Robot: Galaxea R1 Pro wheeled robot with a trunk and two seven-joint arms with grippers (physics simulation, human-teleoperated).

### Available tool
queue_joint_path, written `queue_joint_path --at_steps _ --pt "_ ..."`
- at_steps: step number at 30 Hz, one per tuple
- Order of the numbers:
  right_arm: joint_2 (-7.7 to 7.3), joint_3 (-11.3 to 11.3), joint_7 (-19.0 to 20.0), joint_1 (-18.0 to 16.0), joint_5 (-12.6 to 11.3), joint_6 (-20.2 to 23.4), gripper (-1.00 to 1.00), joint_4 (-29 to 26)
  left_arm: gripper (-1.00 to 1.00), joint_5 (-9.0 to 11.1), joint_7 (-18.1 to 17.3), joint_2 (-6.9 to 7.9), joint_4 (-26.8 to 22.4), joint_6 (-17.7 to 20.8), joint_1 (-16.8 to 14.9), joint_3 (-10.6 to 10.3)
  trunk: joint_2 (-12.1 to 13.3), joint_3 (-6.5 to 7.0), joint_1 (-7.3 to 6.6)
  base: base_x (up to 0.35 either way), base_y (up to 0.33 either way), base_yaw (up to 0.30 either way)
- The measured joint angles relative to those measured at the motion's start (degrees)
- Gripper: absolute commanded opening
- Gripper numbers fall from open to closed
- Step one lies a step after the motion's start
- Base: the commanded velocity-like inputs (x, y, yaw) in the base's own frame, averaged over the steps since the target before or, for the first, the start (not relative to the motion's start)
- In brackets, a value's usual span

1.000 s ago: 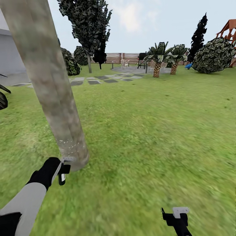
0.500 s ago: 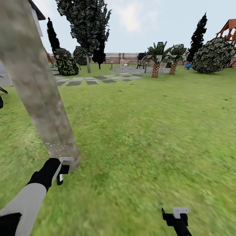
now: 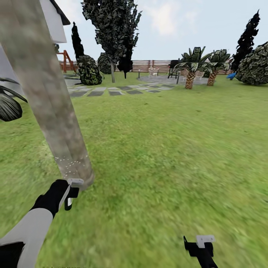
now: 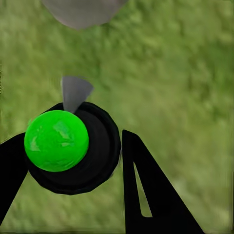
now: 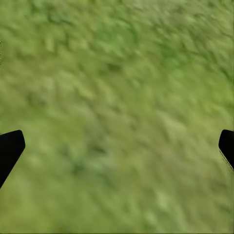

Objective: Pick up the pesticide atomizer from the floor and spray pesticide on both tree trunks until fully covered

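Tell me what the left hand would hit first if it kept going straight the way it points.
Probably the grass: the left hand, shut on the atomizer, points at the ground beside the tree trunk.

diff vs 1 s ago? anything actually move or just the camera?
Mostly the camera: the whole head view panned left, so the far palms slid right and a house corner and a red frame came in at left. The left hand stays shut on the atomizer by the tree trunk, white specks still near its base. The right hand hangs open, unchanged.

the tree trunk (image 3: 48, 100) stands just ahead of the left gripper (image 3: 70, 193); open grass (image 3: 167, 149) lies rightward.
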Motion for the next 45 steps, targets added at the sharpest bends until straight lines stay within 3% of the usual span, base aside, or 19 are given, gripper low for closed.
queue_joint_path --at_steps 10,15,20,31,34,36,37,38,45 --pt "0.0 0.0 0.01 0.04 0.05 0.0 1.0 0.0 -1.0 -0.09 0.37 -0.66 -0.23 0.06 -0.04 -0.21 0.0 0.0 -0.01 0.134 -0.264 0.265" --pt "0.0 -0.01 0.05 0.05 -0.02 0.0 1.0 -0.09 -1.0 0.05 2.99 -1.49 -0.69 0.07 -0.08 -0.16 0.0 0.0 -0.02 0.254 -0.174 0.049" --pt "-0.14 -0.02 0.08 0.05 -0.02 -0.02 1.0 -0.1 -1.0 0.06 3.24 -2.0 -1.01 0.21 -0.21 0.22 0.0 0.0 -0.02 0.304 -0.09 0.002" --pt "0.0 -0.01 0.1 0.0 0.04 0.01 1.0 -0.01 -1.0 0.21 3.03 -2.2 -1.16 0.8 -2.52 0.25 0.0 0.0 0.01 0.174 -0.001 0.224" --pt "0.0 -0.01 0.1 0.04 0.06 0.01 1.0 -0.01 -1.0 0.24 3.01 -2.25 -1.16 2.08 -4.82 0.34 0.0 0.0 0.01 0.001 0.0 0.278" --pt "0.0 -0.01 0.1 0.03 0.04 0.01 1.0 -0.01 -1.0 1.15 2.96 -2.25 -1.16 3.8 -5.77 0.32 0.0 0.0 0.01 0.0 0.0 0.278" --pt "0.0 -0.01 0.09 0.01 0.06 0.01 1.0 -0.01 -1.0 4.2 3.05 -2.22 -1.2 4.59 -6.42 0.12 0.0 0.0 0.01 0.0 0.0 0.278" --pt "0.0 -0.01 0.09 0.02 0.06 0.01 1.0 -0.01 -1.0 4.86 3.14 -2.16 -1.23 4.82 -6.6 -0.01 0.0 0.0 0.01 0.0 0.0 0.274" --pt "-0.01 -0.01 0.08 0.04 0.03 0.0 1.0 -0.02 -1.0 5.01 3.28 -2.16 -1.22 4.9 -6.23 -0.43 0.0 0.0 0.0 0.071 -0.176 0.069"
